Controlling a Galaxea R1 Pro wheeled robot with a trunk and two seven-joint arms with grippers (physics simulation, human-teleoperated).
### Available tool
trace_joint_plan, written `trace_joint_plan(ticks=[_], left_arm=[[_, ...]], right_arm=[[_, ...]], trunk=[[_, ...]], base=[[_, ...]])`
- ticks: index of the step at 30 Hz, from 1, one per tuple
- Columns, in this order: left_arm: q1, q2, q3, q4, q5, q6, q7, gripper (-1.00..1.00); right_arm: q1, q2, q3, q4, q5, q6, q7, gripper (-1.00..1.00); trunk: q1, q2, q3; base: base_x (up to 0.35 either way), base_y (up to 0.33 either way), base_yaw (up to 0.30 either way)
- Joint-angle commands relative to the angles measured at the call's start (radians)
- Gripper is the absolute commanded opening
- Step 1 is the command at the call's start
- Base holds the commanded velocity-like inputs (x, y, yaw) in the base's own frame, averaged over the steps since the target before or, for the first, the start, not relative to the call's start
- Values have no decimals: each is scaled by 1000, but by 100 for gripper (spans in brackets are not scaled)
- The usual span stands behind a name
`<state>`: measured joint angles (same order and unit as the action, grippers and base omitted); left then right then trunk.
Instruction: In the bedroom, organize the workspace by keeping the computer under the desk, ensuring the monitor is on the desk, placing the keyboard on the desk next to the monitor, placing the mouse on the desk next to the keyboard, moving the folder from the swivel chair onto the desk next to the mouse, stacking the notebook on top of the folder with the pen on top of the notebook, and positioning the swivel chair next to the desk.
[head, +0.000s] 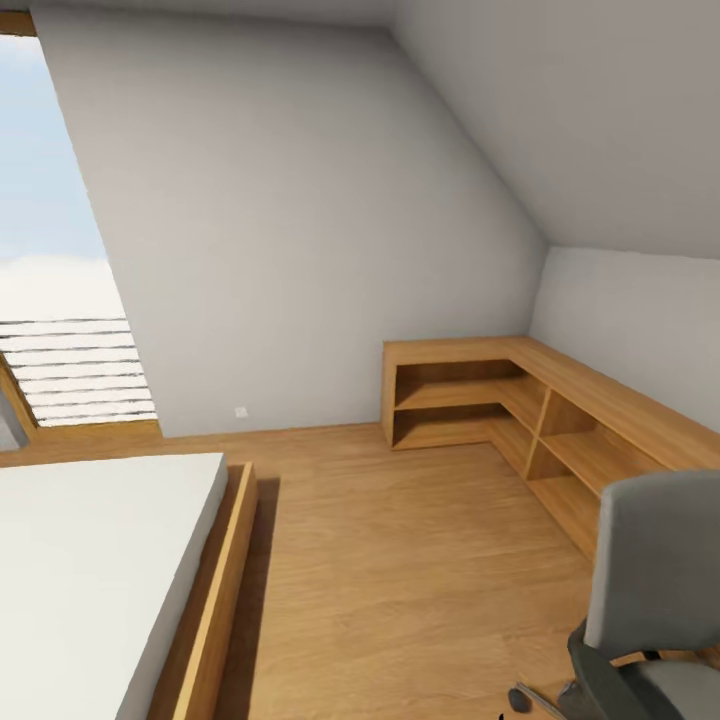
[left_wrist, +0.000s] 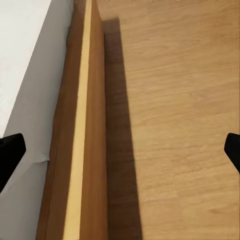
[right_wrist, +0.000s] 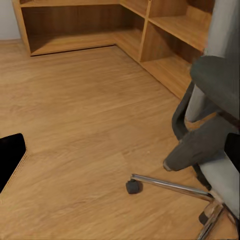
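Note:
The grey swivel chair (head: 655, 585) stands at the lower right of the head view, its front turned towards me. In the right wrist view the chair (right_wrist: 210, 140) is close, with a dark armrest, a metal base arm and a black castor (right_wrist: 132, 186) on the wooden floor. My right gripper (right_wrist: 120, 160) is open, hanging over the floor beside the chair. Also open is my left gripper (left_wrist: 120, 155), which hangs above the bed's wooden edge. The desk, computer, monitor, keyboard, mouse, folder, notebook and pen are out of view.
A bed with a white mattress (head: 90, 560) and a wooden frame (head: 215, 600) fills the lower left. A low L-shaped wooden shelf unit (head: 520, 400) runs along the far and right walls. Open wooden floor (head: 400, 560) lies between them. A window (head: 50, 250) is at the left.

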<state>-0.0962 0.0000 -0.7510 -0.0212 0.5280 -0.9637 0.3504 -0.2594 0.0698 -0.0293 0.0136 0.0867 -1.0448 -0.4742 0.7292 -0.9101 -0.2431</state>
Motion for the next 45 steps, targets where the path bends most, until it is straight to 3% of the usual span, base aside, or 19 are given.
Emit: trace_joint_plan(ticks=[1,12,45], left_arm=[[0,0,-9,0,4,-1,6,100],[0,0,-10,0,4,3,6,100],[0,-6,-10,0,4,31,6,100]], right_arm=[[-1,0,-3,1,9,-2,-8,100],[-1,-3,-3,2,10,-2,-7,100],[-1,-4,-3,3,10,-2,-7,100]], trunk=[[1,-1,-1],[1,-1,-1],[1,-1,-1]], base=[[298,167,8],[306,132,2],[325,5,0]])
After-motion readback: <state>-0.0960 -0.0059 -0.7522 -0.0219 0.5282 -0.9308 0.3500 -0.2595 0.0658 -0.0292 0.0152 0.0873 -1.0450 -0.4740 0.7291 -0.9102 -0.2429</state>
